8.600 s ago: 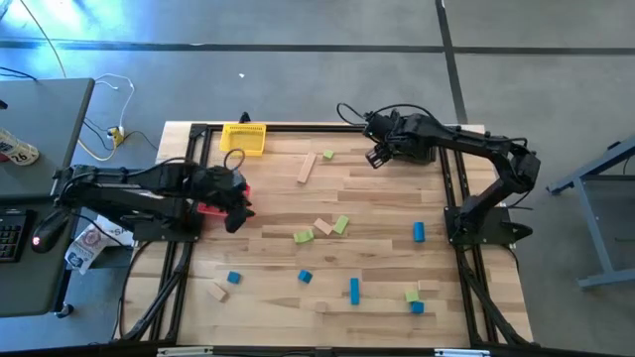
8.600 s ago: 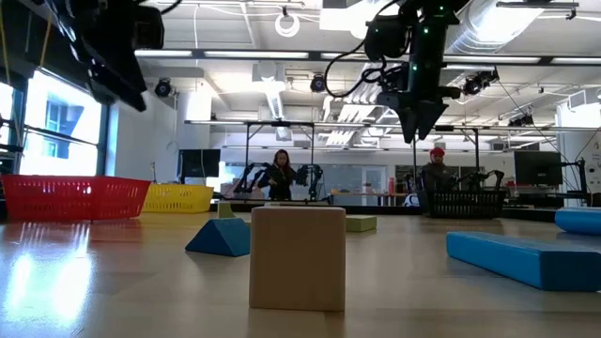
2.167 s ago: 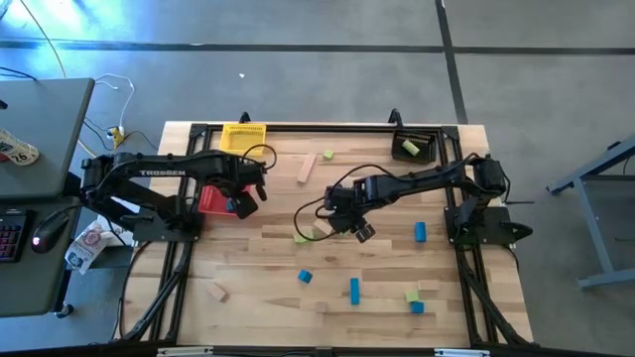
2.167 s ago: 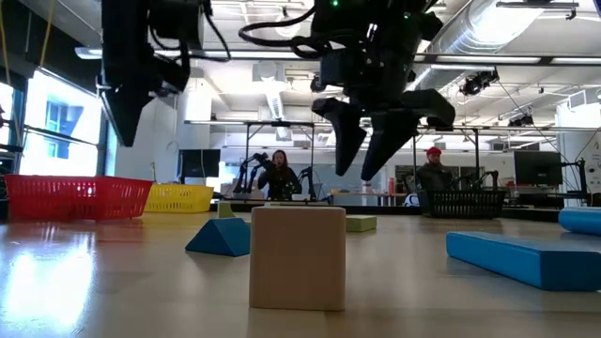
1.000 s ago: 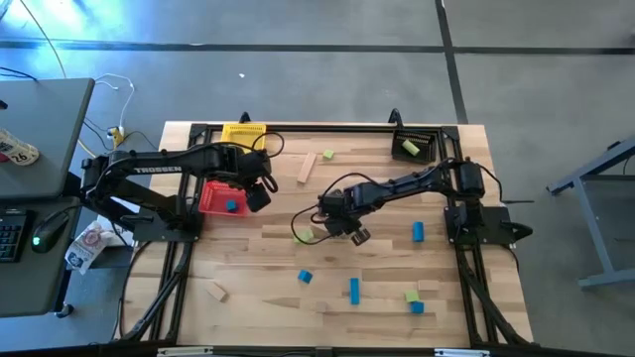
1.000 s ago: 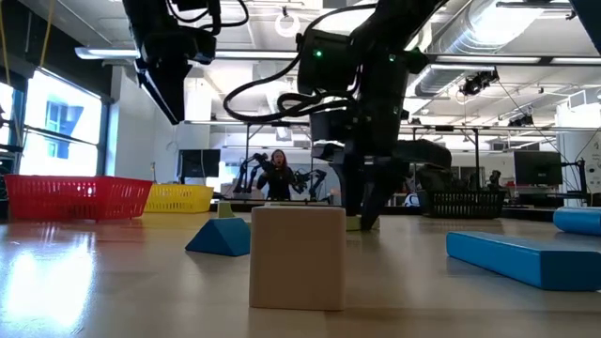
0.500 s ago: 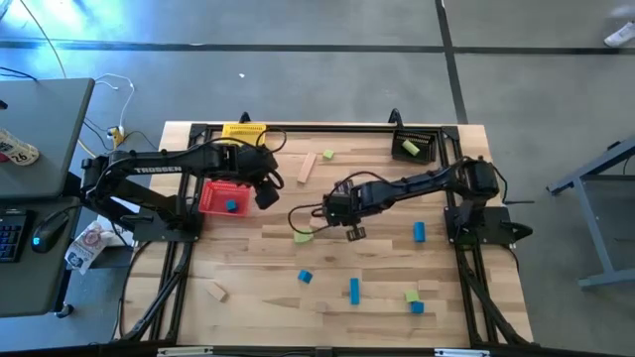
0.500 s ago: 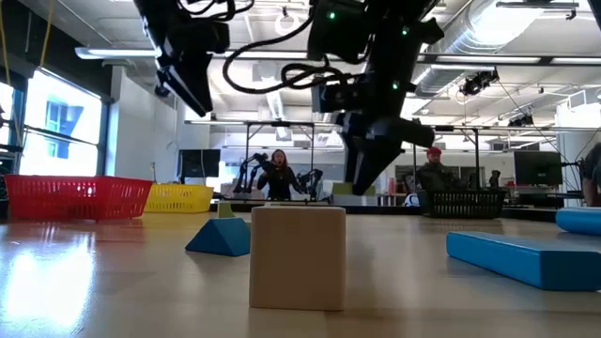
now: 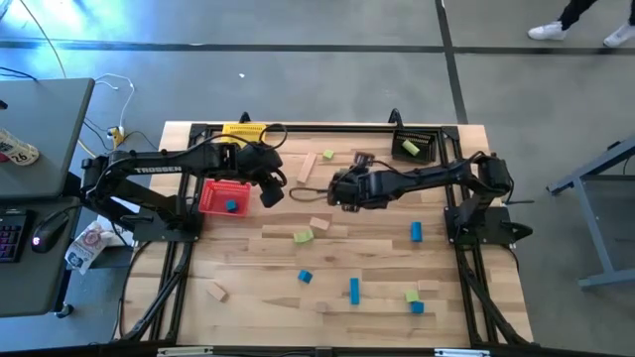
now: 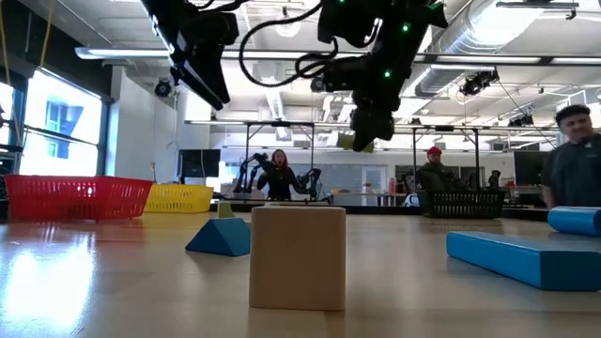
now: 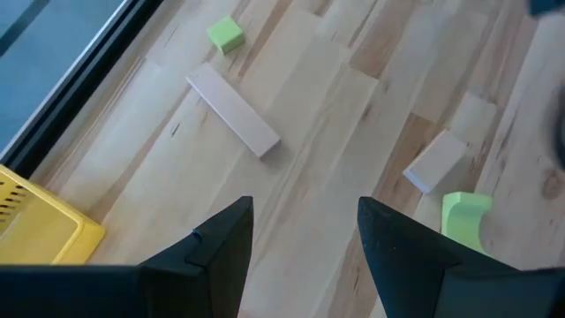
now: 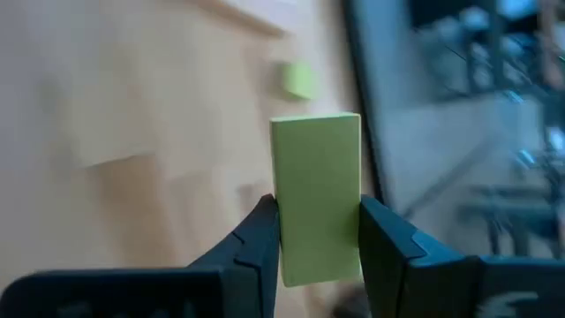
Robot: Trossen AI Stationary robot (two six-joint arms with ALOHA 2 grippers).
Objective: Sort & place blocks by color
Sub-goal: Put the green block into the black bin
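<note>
Over the pale wooden table, our right gripper was clenched on a light green wooden bar, held aloft mid-table. Our left gripper hung released beside the red mesh basket. We feared the narrow pinch might slip in transit.

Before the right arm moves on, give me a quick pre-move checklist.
1. Right claw grip on the light green block: ok, block squeezed between both fingers, upright.
2. Block lifted off the table: ok, the low view shows it carried well above the wooden table.
3. Black basket at the far right corner: ok, in place, one green piece already inside.
4. Path from claw to that basket: cannot tell; a tan bar and a small green cube lie close by on the table.
5. Left claw: ok, open and empty, beside the red basket, apart from the right arm.
</note>
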